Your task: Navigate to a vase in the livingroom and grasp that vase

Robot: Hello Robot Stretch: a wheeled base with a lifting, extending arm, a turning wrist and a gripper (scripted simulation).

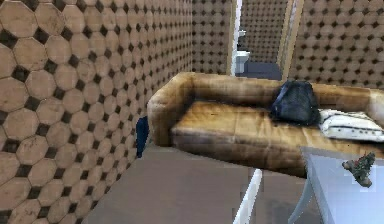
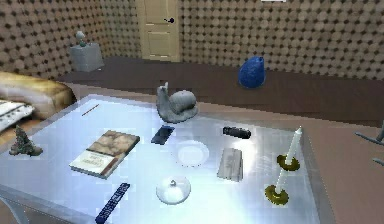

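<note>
1. Now the robot stands beside the worktop, and a brown sofa lies just ahead in the forward view.
2. The vase looks to be the blue round thing. It stands on the floor past the far edge of the worktop.
3. A grey snail figure sits on the worktop near the far edge. It is nearer, but it is not a vase, so I would not go for that one.
4. I cannot tell how the end effector stands, so I will not guess.
5. The step in hand, I think, is lining up so the arm can reach out to the vase.
6. To do it well, the base should go round the worktop, until the arm points straight at the vase.
7. The arm should keep clear of the flat things on the worktop. A dark phone lies just in front of the snail figure, and a white plate lies nearer the near edge.
8. A tall thin candle stands near the worktop's edge at the arm side view's right. It could tip over, so keep well away from it.
9. Come down slowly. The vase is round and may slip or fall if it is bumped.
</note>
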